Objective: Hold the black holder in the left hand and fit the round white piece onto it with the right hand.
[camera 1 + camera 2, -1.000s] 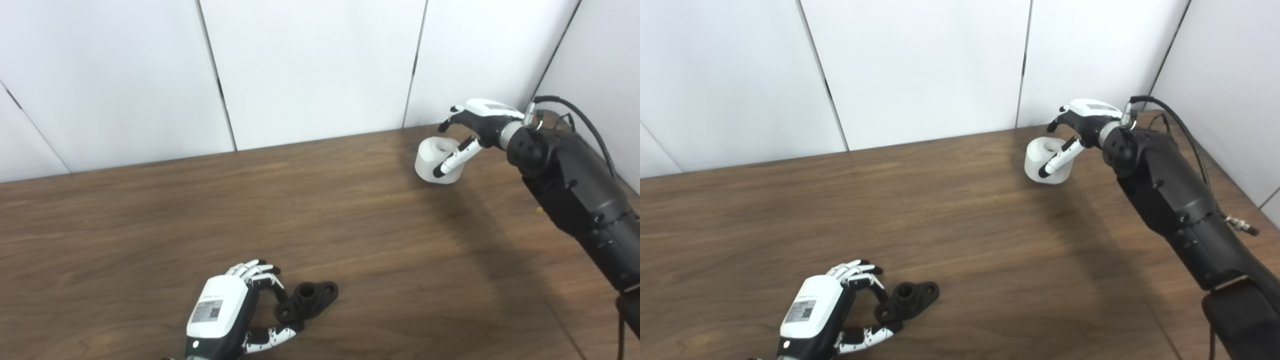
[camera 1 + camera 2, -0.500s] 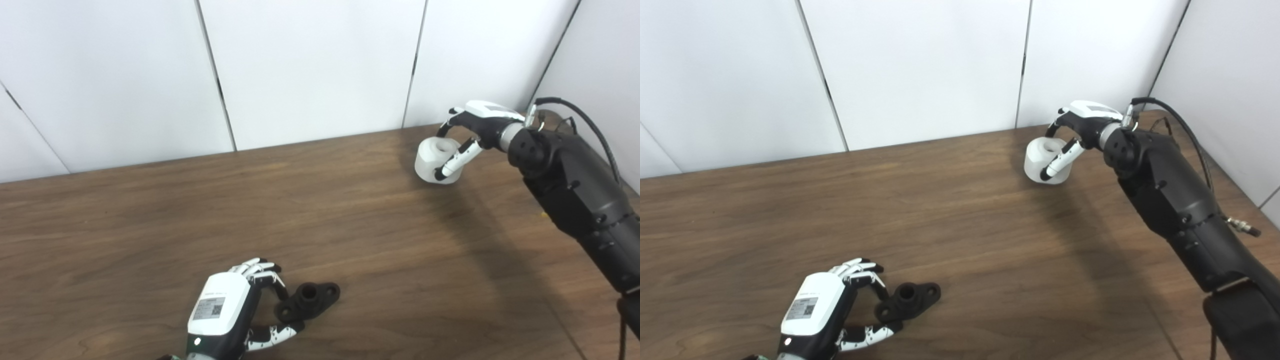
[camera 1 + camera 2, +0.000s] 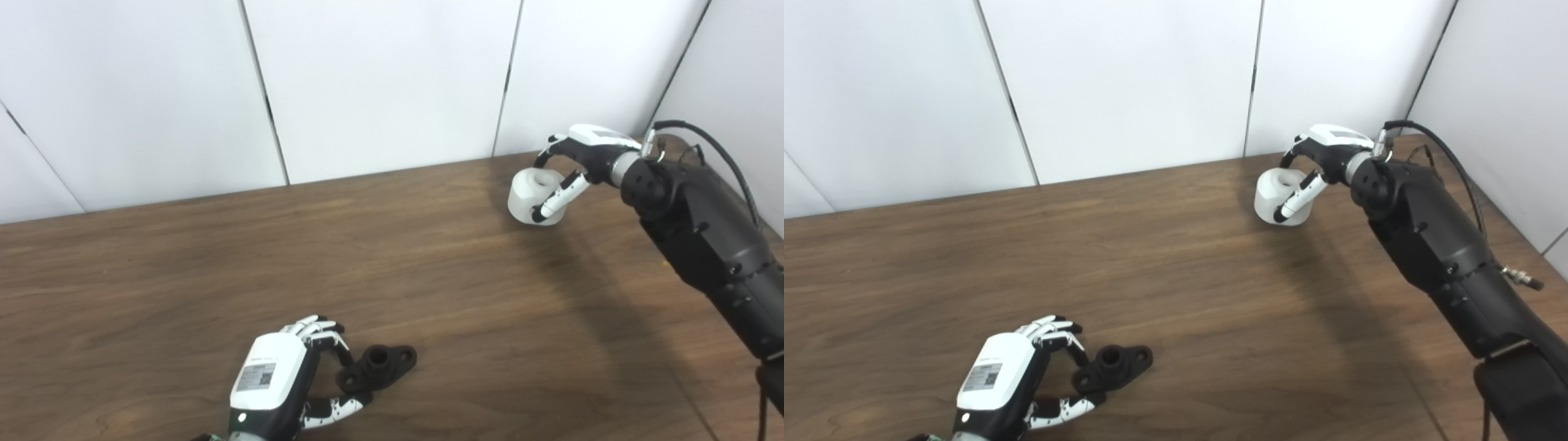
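Left hand (image 3: 275, 380), low in the left eye view, curls its fingers and thumb around the near end of the black holder (image 3: 378, 367), which lies flat on the wooden table (image 3: 184, 275). Fingers sit at the holder's upper side and the thumb at its lower side; whether they press on it or only bracket it cannot be told. Far across the table, near the back right corner, the right hand (image 3: 579, 162) wraps the round white piece (image 3: 533, 196), thumb across its front and fingers over its far side; the piece sits on the table, well apart from the holder.

From the right eye view, the left hand (image 3: 1020, 383) shows the same cupped pose beside the black holder (image 3: 1115, 366), its raised socket facing up. The right hand (image 3: 1323, 159) closes around the round white piece (image 3: 1279, 196), whose central hole faces upward, close to the white wall panels (image 3: 1127, 79).
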`<state>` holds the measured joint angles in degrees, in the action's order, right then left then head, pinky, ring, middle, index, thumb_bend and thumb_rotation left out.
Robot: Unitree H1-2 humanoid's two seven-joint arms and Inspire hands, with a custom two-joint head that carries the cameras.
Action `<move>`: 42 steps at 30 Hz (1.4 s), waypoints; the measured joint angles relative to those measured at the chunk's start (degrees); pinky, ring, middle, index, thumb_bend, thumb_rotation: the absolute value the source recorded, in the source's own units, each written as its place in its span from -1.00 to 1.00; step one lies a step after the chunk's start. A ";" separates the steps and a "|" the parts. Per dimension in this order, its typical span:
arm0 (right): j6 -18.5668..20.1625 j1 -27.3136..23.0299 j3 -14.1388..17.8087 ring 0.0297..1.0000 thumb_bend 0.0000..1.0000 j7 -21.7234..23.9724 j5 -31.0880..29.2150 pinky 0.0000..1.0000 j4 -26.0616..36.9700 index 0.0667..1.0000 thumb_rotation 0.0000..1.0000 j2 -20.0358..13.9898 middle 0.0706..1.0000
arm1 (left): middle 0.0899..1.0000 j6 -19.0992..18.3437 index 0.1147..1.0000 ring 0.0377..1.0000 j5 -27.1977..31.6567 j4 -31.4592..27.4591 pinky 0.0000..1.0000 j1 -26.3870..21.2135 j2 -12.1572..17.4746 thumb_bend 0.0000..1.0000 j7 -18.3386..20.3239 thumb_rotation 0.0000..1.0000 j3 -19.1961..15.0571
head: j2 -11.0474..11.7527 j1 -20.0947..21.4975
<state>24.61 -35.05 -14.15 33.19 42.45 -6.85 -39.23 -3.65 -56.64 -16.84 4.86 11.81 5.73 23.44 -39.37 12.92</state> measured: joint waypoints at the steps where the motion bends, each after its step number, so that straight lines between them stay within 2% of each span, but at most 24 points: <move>1: 0.00 0.00 0.00 1.00 1.00 -0.02 0.00 1.00 0.00 0.53 -0.26 0.00 0.96 | 0.50 -0.01 -0.15 0.69 0.00 0.00 0.56 0.00 0.00 0.03 0.01 -0.91 0.00 | 0.00 0.00; 17: -0.36 0.59 -0.40 1.00 0.97 -0.30 0.35 0.98 -0.10 0.50 -0.23 0.00 0.93 | 0.49 0.01 -0.16 0.68 -0.01 0.00 0.56 -0.01 0.04 0.03 0.02 -0.91 0.04 | -0.18 0.00; 27: -0.44 0.70 -0.53 1.00 0.89 -0.37 0.78 0.95 -0.86 0.46 -0.29 0.00 0.91 | 0.50 -0.03 -0.15 0.69 0.01 -0.04 0.58 0.03 0.04 0.03 0.09 -0.91 0.04 | -0.35 0.00; 42: -0.74 0.76 -0.10 1.00 0.78 -4.07 0.61 0.86 -1.03 0.30 -0.33 0.04 0.84 | 0.50 -0.22 -0.16 0.69 -0.06 -0.49 0.57 -0.06 0.03 0.03 1.08 -0.90 0.01 | -0.44 0.09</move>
<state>23.87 -34.29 -14.25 29.12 43.06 -7.88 -39.19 -3.87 -56.70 -17.33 4.80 11.84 6.81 23.45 -39.81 13.01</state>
